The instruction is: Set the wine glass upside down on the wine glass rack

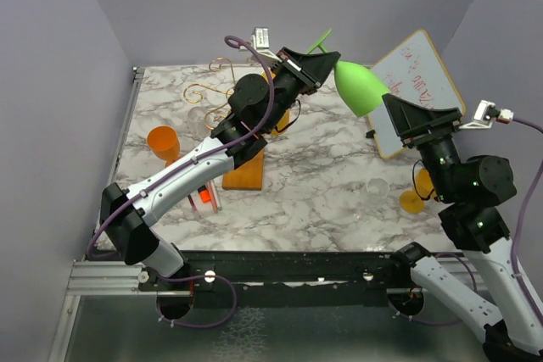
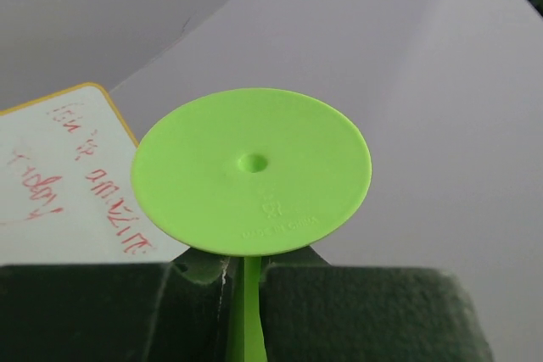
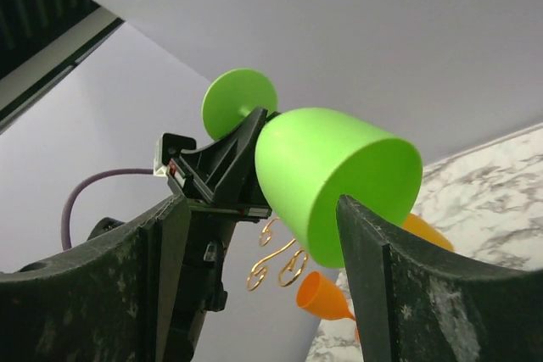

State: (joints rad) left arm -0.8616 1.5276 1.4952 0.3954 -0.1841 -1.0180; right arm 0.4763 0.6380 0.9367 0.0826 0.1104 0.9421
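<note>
My left gripper [image 1: 325, 64] is clamped on the stem of the green wine glass [image 1: 361, 89], which hangs tilted in open air above the table [image 1: 322, 175]. My right gripper [image 3: 265, 205] is spread, its 2 fingers flanking the bowl's rim. The wine glass rack [image 1: 212, 91] stands behind my left arm.

From high at the near edge I looked down across the marble table [image 1: 322, 175]. My wrist cameras faced each other, close on the green wine glass [image 1: 361, 89] that all three views shared.
</note>
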